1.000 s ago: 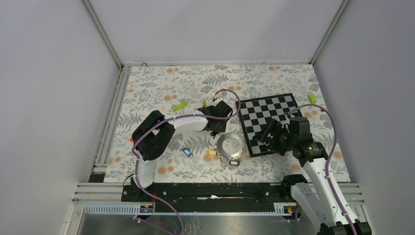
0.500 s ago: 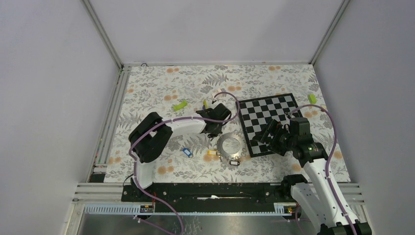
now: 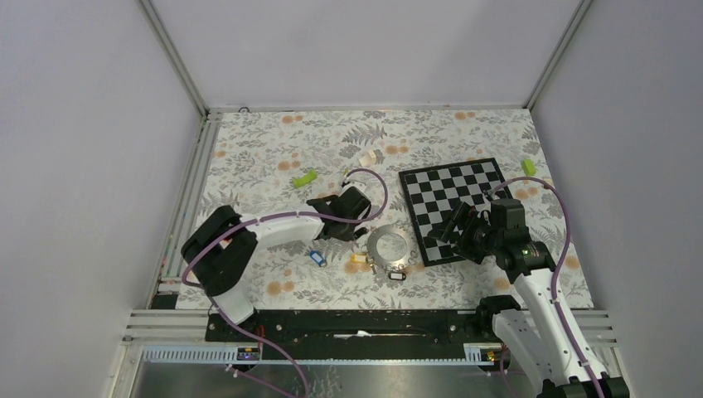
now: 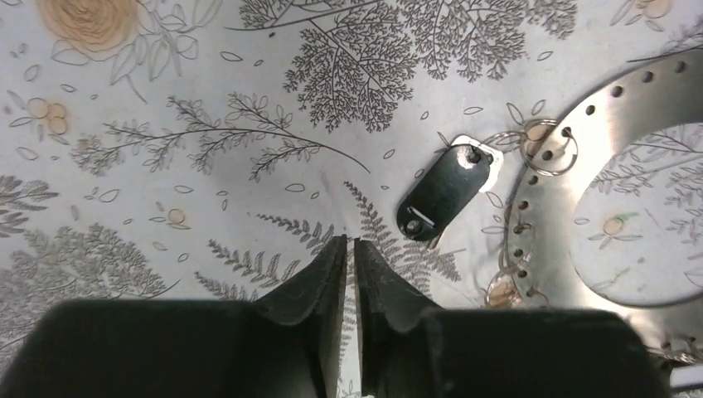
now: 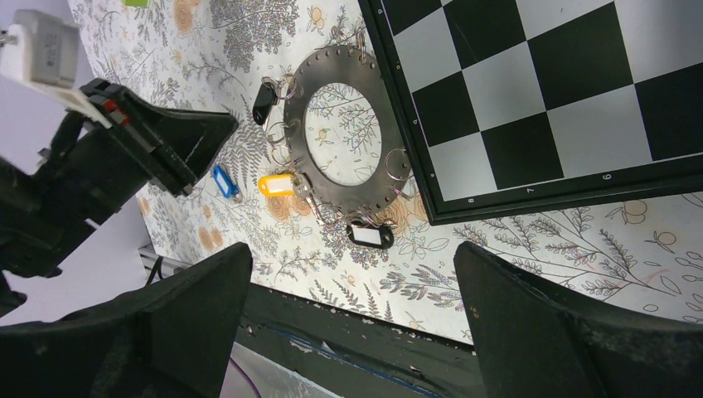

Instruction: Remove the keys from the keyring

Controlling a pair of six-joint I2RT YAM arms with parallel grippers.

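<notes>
silvery-grey perforated round metal keyring [image 3: 388, 246] — flat on floral bench [image 3: 273, 157] | black plastic-tagged key [image 4: 439, 193] — long axis diagonal, ring end toward keyring | left gripper [image 4: 350, 265] together, empty, just beside it | right gripper [image 5: 352, 265] apart, empty

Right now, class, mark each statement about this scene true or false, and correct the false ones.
1. The left gripper is shut and empty. True.
2. The keyring lies on the chessboard. False: it lies on the flowered table, beside the chessboard.
3. The right gripper is open. True.
4. The blue key hangs in the right gripper. False: it lies on the table, apart from the keyring.
</notes>
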